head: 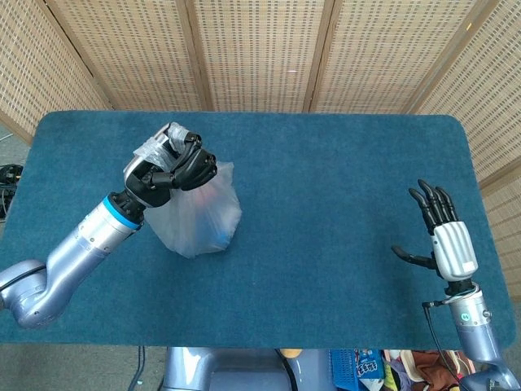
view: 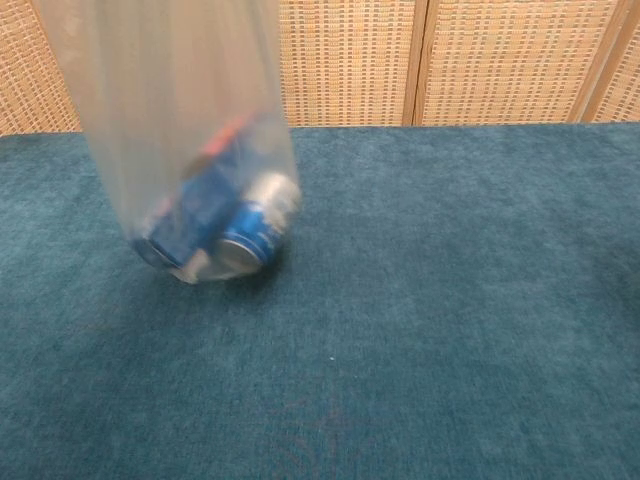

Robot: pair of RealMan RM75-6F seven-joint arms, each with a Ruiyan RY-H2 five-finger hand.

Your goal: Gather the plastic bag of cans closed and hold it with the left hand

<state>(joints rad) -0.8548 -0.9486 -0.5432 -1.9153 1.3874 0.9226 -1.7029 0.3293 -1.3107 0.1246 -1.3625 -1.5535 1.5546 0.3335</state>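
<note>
A clear plastic bag (head: 198, 218) hangs from my left hand (head: 171, 167), which grips its gathered top over the left half of the blue table. In the chest view the bag (view: 180, 130) is blurred, with blue cans (view: 222, 235) bunched at its bottom just above the cloth. My right hand (head: 446, 236) is held level near the table's right front edge, its fingers spread and holding nothing. The chest view shows neither hand.
The blue cloth table (head: 342, 187) stretches between the two arms. Woven wicker screens (head: 260, 49) stand behind the far edge. A cable (head: 8, 175) lies off the table's left side.
</note>
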